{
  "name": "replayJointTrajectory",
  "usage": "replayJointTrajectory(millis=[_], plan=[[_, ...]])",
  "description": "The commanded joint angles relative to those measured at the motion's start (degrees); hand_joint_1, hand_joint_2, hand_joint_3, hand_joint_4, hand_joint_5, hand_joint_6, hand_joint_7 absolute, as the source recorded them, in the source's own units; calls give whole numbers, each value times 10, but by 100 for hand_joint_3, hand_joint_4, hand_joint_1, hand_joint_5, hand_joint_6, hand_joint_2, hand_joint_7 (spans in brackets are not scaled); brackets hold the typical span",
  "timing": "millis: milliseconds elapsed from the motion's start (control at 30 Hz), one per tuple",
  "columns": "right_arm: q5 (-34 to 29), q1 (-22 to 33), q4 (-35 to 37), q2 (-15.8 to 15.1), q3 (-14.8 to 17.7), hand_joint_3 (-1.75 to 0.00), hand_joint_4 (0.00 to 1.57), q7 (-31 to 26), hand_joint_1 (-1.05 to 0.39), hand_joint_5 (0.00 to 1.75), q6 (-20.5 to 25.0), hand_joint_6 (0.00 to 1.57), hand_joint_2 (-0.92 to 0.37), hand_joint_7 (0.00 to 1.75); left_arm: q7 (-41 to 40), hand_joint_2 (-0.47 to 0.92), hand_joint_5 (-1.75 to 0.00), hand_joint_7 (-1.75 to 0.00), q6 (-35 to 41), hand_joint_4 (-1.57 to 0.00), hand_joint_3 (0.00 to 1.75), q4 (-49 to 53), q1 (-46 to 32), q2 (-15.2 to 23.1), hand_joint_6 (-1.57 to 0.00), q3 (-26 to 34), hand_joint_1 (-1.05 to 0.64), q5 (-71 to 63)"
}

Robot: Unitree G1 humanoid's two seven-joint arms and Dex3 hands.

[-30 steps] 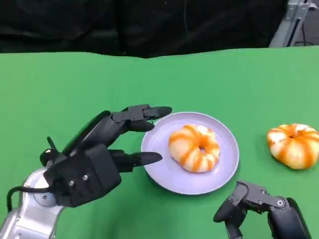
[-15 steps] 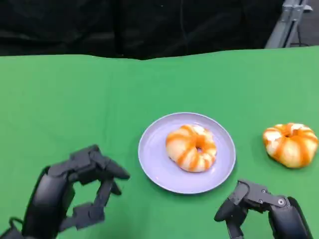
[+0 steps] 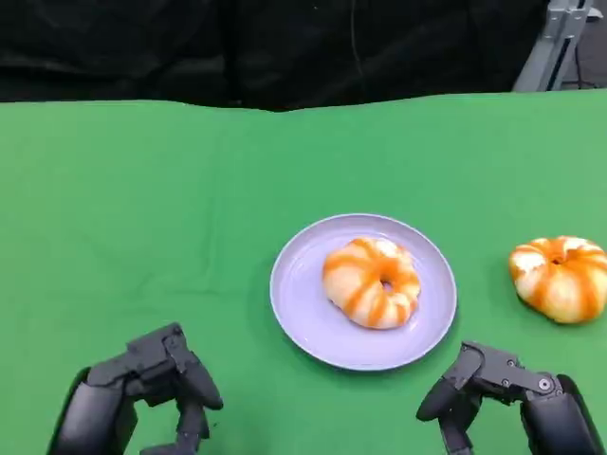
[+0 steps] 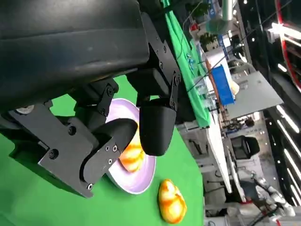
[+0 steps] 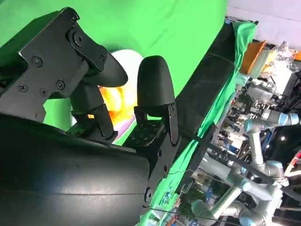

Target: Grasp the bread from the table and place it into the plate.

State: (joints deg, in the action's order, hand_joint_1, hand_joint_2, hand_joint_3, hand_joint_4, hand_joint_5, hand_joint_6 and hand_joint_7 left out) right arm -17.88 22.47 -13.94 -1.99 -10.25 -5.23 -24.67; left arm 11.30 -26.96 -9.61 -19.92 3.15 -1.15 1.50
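A striped orange-and-white bread ring [image 3: 372, 282] lies in the lavender plate [image 3: 303, 318] at the table's middle. A second bread of the same kind [image 3: 561, 277] sits on the green cloth to the plate's right. My left hand [image 3: 142, 403] is well above the table at the front left, well apart from the plate, fingers bent but apart and holding nothing. My right hand [image 3: 503, 403] rests at the front right, just in front of the plate's rim, also holding nothing. The left wrist view shows my left hand [image 4: 117, 117] with the plate [image 4: 141, 181] and the loose bread [image 4: 171, 207] beyond its fingers.
Green cloth [image 3: 142, 209] covers the table, with a black curtain [image 3: 285, 47] behind its far edge. A grey metal frame [image 3: 555, 43] stands at the back right. The right wrist view shows lab benches and robot arms [image 5: 254, 141] past the table.
My left hand has pulled back from the plate's left rim to the front left corner. The bread stays in the plate. My right hand has not moved.
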Motion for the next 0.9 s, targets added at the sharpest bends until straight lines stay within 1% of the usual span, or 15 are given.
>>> replayJointTrajectory(millis=[33, 167, 600, 900], plan=[[7, 7, -9, -7, 5, -133, 84, 4, -5, 158, 1, 86, -30, 127, -7, 34, -175, -161, -14, -85, 145, 5, -9, 0, -79, -4, -14, -6], [9, 9, -14, -6, 5, -133, 84, 8, -5, 158, 5, 86, -30, 127, -6, 34, -175, -161, -13, -86, 146, 4, -10, 1, -78, -6, -11, -6], [0, 9, -7, -10, 11, -134, 84, 4, -4, 156, -9, 86, -29, 128, -9, 33, -175, -161, -26, -84, 148, 16, -2, 3, -77, -6, -7, -15], [5, 11, -9, -8, 9, -136, 84, 7, -3, 155, -3, 86, -29, 128, -4, 32, -175, -161, -22, -85, 150, 17, 0, 6, -78, -6, -4, -8]])
